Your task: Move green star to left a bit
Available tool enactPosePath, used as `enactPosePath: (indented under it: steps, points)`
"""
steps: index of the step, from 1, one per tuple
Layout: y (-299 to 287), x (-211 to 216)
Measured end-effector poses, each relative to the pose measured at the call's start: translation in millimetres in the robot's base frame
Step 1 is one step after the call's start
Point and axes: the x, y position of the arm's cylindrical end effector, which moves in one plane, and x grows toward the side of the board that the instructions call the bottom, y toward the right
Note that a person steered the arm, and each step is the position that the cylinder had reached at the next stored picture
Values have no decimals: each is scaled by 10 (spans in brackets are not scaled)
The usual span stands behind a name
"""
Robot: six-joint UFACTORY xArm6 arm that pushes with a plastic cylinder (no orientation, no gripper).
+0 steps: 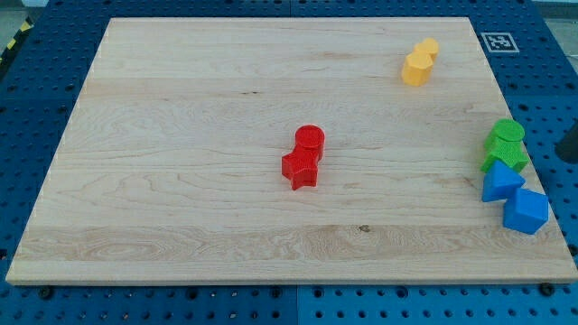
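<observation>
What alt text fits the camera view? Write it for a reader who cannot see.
A green star sits at the right edge of a wooden board, touching a green cylinder above and a blue triangular block and blue cube below. Two red blocks touch near the centre; two yellow blocks sit upper right. My tip is not clearly visible.

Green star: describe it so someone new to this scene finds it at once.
Go to the wooden board's right edge, halfway down, where four blocks cluster. The green star is second from the top, under the green cylinder and above the blue triangle; it alone is green with points.
</observation>
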Motion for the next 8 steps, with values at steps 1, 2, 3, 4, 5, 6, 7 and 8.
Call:
enactPosePath:
  steps: [1,2,3,4,5,6,7,8]
  points:
    - [-2,37]
    - [-178,61]
    - [-385,149]
    - [-747,143]
    - [-812,143]
    - [-868,143]
    - [-1103,89]
    - [-1332,27]
